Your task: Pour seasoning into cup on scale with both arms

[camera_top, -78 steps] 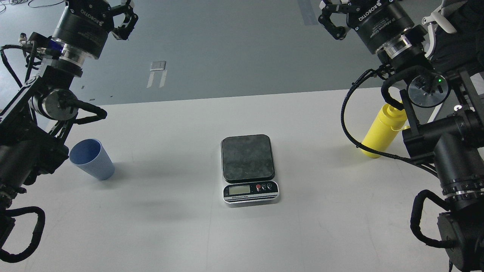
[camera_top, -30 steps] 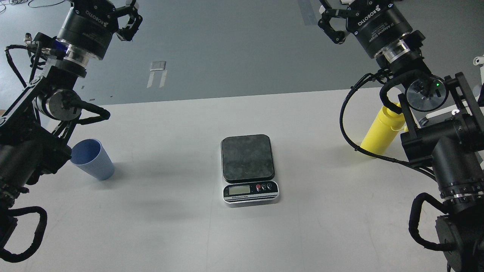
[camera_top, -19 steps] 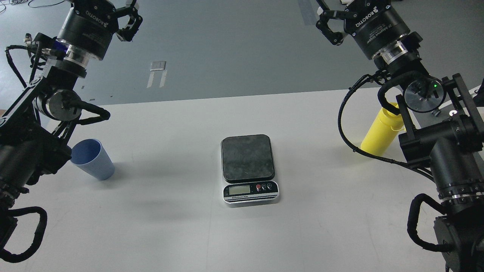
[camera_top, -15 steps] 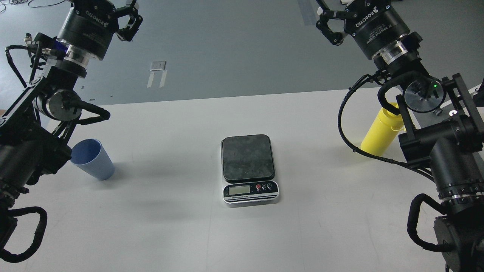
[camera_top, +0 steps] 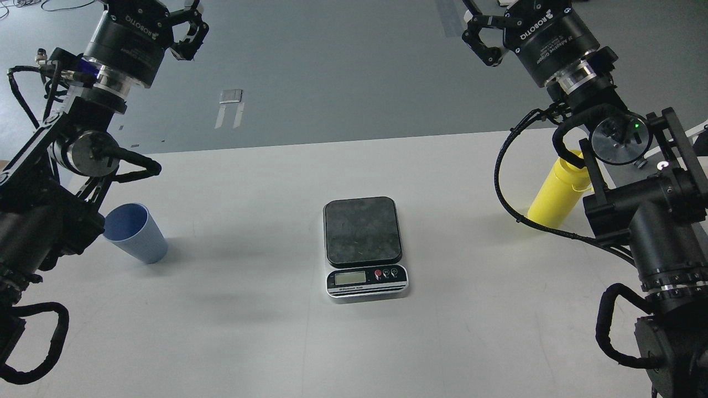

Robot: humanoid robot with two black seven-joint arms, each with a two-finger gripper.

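Observation:
The light blue cup (camera_top: 135, 232) stands on the white table (camera_top: 254, 182) at the left, beside my left arm. The scale (camera_top: 363, 246) sits in the middle with nothing on its black platform. The yellow seasoning bottle (camera_top: 557, 193) stands at the right, its top hidden behind my right arm's cable and joint. My left gripper (camera_top: 166, 8) is high at the top left, far above the cup, open and empty. My right gripper (camera_top: 506, 8) is high at the top right, above and behind the bottle, open and empty. The frame's top edge cuts off both grippers' fingertips.
The table's far edge runs across the view, with grey floor beyond it. Bare table surface lies between the cup and the scale, between the scale and the bottle, and in front of the scale. My arms' thick links crowd both side edges.
My right arm has shifted slightly down. My left gripper shifted slightly sideways early on. Cup, scale and bottle have not moved.

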